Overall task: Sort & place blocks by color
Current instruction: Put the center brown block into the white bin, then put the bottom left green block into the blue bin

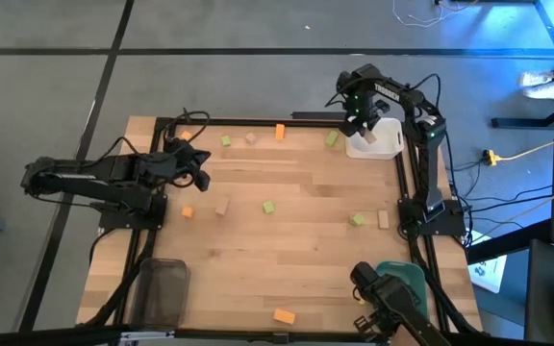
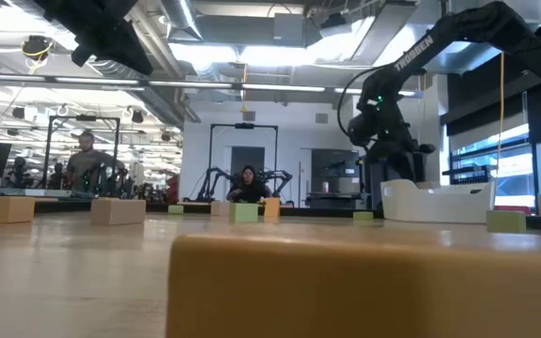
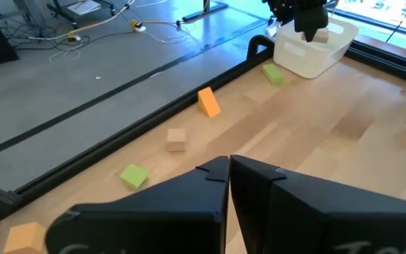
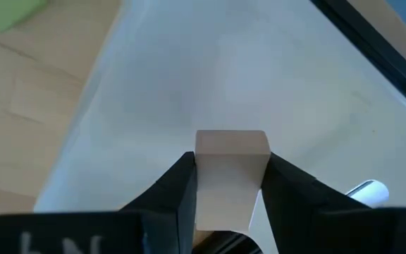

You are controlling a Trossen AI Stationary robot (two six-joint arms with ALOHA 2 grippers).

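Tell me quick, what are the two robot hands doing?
Left gripper: shut, holding nothing.
Right gripper: shut on a tan block, over the white tray.

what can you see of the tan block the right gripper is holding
The tan block is a small pale wooden piece with flat faces and squared edges, plain and unmarked. It is pinched between the right gripper's two dark fingers, which press on its opposite sides, with its end face sticking out past the fingertips. It hangs above the white tray at the table's far right corner, not touching the tray. From the left wrist view it shows as a tan bit under the gripper.
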